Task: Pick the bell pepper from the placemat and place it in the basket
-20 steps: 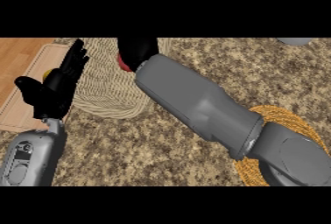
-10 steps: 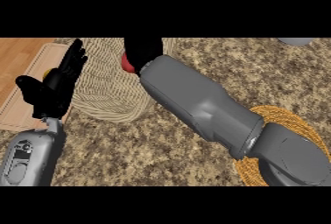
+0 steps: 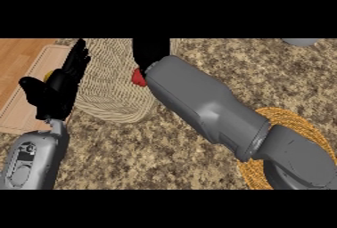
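Observation:
The red bell pepper (image 3: 138,78) shows only as a small patch over the round woven placemat (image 3: 108,91). My right hand (image 3: 150,52) curls round it and hides most of it. That arm's grey forearm runs diagonally from the lower right and crosses the orange woven basket (image 3: 293,121), covering most of it. At the left, my left hand (image 3: 58,87) rests open with its fingers up, over the placemat's left edge.
A light wooden cutting board (image 3: 23,107) lies at the far left, with a yellow object (image 3: 48,76) peeking out behind my left hand. A grey item (image 3: 302,42) sits at the top right edge. The counter (image 3: 151,151) is speckled brown stone.
My right hand has drawn slightly right and toward me with the bell pepper in it, and the forearm has shifted along. The left hand has barely moved.

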